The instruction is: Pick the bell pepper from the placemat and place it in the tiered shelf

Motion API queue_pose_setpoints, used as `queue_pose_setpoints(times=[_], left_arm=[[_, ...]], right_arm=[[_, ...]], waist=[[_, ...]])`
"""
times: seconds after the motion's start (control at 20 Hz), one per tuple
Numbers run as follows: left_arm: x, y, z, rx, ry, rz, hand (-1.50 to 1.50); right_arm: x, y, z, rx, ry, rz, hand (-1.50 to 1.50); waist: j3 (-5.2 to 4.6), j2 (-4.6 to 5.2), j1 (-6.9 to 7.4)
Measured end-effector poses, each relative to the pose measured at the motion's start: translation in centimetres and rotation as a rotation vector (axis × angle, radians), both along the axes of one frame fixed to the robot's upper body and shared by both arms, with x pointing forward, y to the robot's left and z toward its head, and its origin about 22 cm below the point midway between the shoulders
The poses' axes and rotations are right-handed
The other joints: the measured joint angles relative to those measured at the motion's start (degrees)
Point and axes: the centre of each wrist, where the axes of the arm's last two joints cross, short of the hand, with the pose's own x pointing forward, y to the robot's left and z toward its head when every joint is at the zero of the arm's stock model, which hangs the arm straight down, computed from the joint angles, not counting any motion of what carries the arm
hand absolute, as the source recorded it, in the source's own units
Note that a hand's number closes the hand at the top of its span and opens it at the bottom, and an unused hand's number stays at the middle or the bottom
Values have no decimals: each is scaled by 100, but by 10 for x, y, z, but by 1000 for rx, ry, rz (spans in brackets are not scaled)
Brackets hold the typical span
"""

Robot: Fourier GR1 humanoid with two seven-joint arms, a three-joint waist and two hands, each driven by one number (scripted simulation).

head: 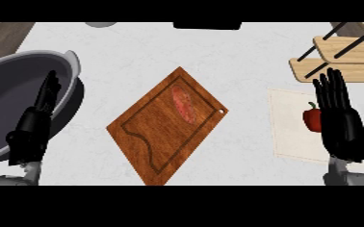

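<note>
Right hand [340,120] is showing at the right edge, fingers straight and pointing up the view, open and gripping nothing. It is covering the right side of the pepper [311,118], so I cannot tell whether it is touching it. One pepper is lying on the placemat [292,134], red, with its green stem pointing up the view toward the shelf [334,57]; its long axis is running roughly up and down the view, though part of it is hidden. One pale placemat is lying at the right, partly under the hand. One wooden tiered shelf is sitting beyond it at the upper right, with two board levels and dark struts showing.

Left hand [32,125] is resting at the left edge, fingers straight and up, open, over one grey pan [43,62] with a handle lug at its upper right.

One wooden board [167,125] is lying in the middle, turned corner-up like a diamond, with one reddish piece of meat [183,104] on it.

Everything is sitting on a pale marbled counter [235,48]; a brown strip is showing at the upper left corner.
</note>
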Motion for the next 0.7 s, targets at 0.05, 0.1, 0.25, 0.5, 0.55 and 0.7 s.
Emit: queue_pose_setpoints(times=[0.05, 0.1, 0.25, 0.5, 0.55, 0.7], left_arm=[[-2, 2, 0, -7, 3, -5, 0], [-3, 1, -1, -16, 5, -17, 0], [2, -6, 5, -61, 8, -70, 0], [6, -24, 9, -145, 36, -168, 0], [7, -26, 10, -158, 42, -183, 0], [8, -27, 8, -183, 69, -210, 0]], right_arm=[[5, -5, 5, -2, -16, 21, 150], [12, -13, 13, -1, -41, 53, 150], [32, -36, 50, -2, -163, 204, 150], [33, -105, 70, -278, 19, 170, -150], [33, -120, 70, -281, 59, 181, -150], [30, -149, 65, -290, 134, 297, -150]], waist=[[32, 0, -5], [58, 4, 1], [113, 18, 4], [124, 115, 51], [133, 114, 64], [148, 97, 72]])
